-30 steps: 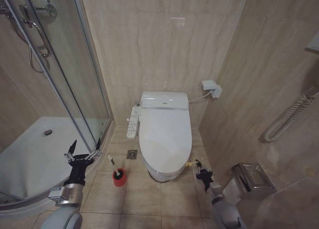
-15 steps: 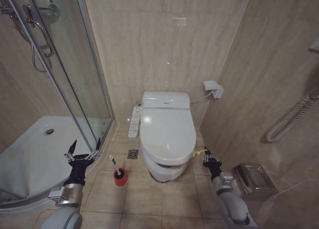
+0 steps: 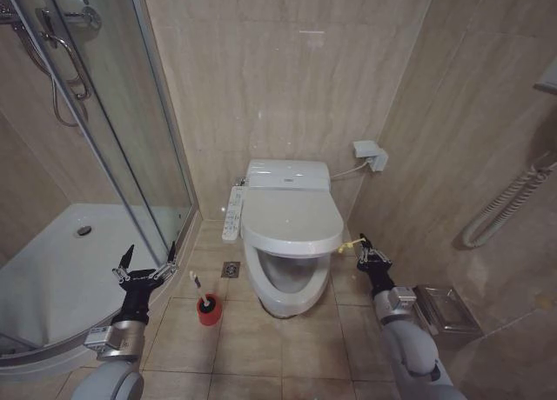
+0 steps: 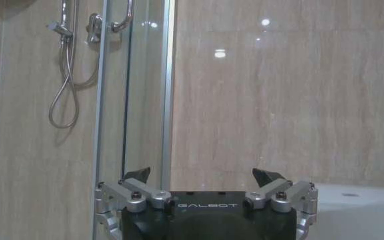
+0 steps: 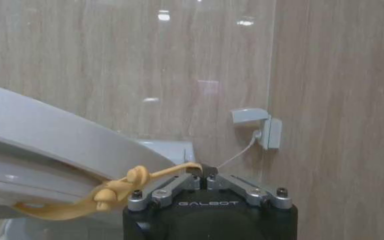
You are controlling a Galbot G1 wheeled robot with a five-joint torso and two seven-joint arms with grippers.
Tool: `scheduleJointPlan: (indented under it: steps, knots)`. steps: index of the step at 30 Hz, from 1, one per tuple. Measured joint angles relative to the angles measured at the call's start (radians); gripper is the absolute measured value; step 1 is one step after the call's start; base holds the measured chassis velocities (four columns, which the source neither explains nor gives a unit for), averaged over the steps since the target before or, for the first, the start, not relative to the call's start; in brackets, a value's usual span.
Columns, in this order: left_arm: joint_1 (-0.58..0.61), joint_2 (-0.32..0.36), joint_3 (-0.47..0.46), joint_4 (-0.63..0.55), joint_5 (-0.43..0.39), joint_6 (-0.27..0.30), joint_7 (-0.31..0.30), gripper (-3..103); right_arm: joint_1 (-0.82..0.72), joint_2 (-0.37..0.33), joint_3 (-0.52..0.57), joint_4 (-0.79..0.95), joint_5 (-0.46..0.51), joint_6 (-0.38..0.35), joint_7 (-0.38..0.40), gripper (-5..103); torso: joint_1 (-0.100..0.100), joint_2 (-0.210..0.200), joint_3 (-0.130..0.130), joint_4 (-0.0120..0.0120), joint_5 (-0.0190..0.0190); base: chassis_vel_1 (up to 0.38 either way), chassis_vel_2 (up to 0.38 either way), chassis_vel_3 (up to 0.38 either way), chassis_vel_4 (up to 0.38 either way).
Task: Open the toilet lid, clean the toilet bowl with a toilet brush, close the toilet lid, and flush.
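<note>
the toilet lid (image 3: pixel 291 224) is partly raised, tilted up at its front edge with the inside of the toilet bowl (image 3: pixel 283 283) showing beneath it. the right gripper (image 3: pixel 364 250) sits just beside the bowl's right side, its jaws closed on the yellow tie (image 5: pixel 112 192) fixed to the lid's edge; in the right wrist view the tie runs from the lid straight into the pinched jaws. so the first step looks to be under way but not finished: the lid is well short of upright.

everything else is left to do, as i judge it. the toilet brush (image 3: pixel 197 289) stands untouched in its red holder (image 3: pixel 208 310) on the floor, to the left of the bowl, thin white handle leaning up. scrubbing, closing the lid and flushing are all ahead.

the left gripper (image 3: pixel 144 273) hangs near the shower door, between the shower tray (image 3: pixel 61 278) and the brush, with its jaws spread wide and holding nothing.

the room is a small bathroom lined with glossy beige tiles on the walls and floor (image 3: pixel 261 343). a glass shower enclosure fills the left corner, with a hose (image 4: pixel 65 85) on the wall inside. a long white button panel (image 3: pixel 233 214) runs along the bowl's left side, a small floor drain (image 3: pixel 230 270) lies near it, and a grey wall box (image 3: pixel 369 154) with a cable sits behind the toilet on the right.
</note>
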State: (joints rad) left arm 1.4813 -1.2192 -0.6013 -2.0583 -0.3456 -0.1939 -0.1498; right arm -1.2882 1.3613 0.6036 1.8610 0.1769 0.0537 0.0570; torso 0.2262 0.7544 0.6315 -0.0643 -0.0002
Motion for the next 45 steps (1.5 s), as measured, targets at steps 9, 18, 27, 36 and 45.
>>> scheduleJointPlan:
  steps: [9, 18, 27, 36, 45]
  knots:
    - [0.0, 0.0, 0.0, 0.0, 0.0, 0.0, 0.0, 100, 0.034, -0.004, 0.005, 0.0, 0.041, 0.006, -0.005, 1, 0.0, 0.0, 0.0, 0.0003, 0.0, 0.0, 0.0, 0.0, 0.0]
    - [0.0, 0.0, 0.0, 0.0, 0.0, 0.0, 0.0, 100, 0.049, 0.008, 0.009, -0.01, 0.055, 0.037, -0.022, 1, 0.0, 0.0, 0.0, 0.0002, -0.0001, -0.046, 0.027, 0.041, -0.029]
    - [-0.001, 0.0, 0.0, 0.0, 0.0, 0.0, 0.0, 100, 0.053, 0.001, 0.023, -0.003, 0.038, 0.073, 0.005, 1, 0.001, 0.0, 0.0, 0.0004, -0.0003, -0.148, 0.121, 0.144, -0.142]
    - [0.0, 0.0, 0.0, 0.0, 0.0, 0.0, 0.0, 100, 0.085, -0.013, 0.031, -0.003, 0.029, 0.058, 0.039, 1, 0.0, 0.0, 0.0, 0.0007, 0.0, 0.031, -0.016, -0.027, 0.016]
    - [0.0, 0.0, 0.0, 0.0, 0.0, 0.0, 0.0, 100, 0.195, -0.028, 0.01, -0.036, 0.029, -0.001, 0.1, 1, 0.0, 0.0, 0.0, 0.0004, -0.0002, 0.0, 0.0, 0.0, 0.0]
